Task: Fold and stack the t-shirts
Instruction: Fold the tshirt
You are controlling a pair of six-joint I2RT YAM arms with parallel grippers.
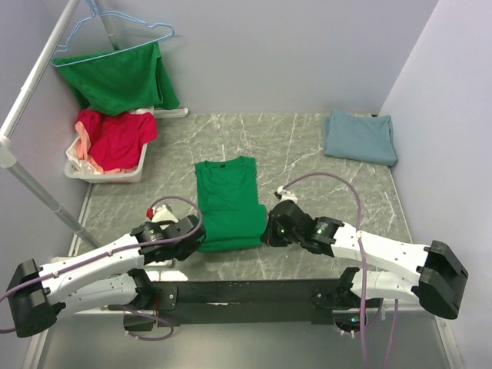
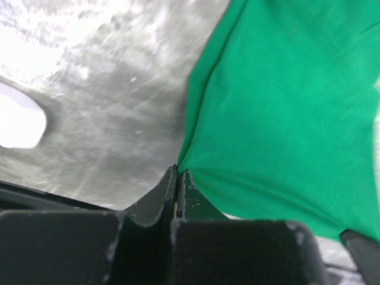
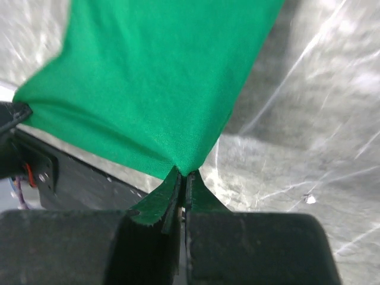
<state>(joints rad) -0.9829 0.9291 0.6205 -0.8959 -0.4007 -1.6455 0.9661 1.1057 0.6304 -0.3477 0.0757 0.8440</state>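
A bright green t-shirt point(image 1: 226, 201) lies in the middle of the table, folded into a narrow strip with its collar at the far end. My left gripper point(image 1: 198, 240) is shut on its near left corner; the wrist view has the green cloth point(image 2: 285, 113) pinched at the fingertips point(image 2: 178, 172). My right gripper point(image 1: 265, 233) is shut on the near right corner, where the green cloth point(image 3: 154, 77) gathers into the closed tips point(image 3: 185, 174). A folded blue-grey t-shirt point(image 1: 360, 136) lies at the far right.
A white basket point(image 1: 104, 173) at the far left holds red and pink shirts point(image 1: 115, 138). Another green shirt point(image 1: 119, 77) hangs on a blue hanger point(image 1: 115, 34) above it. A metal pole point(image 1: 31, 188) slants along the left side. Walls close in the table.
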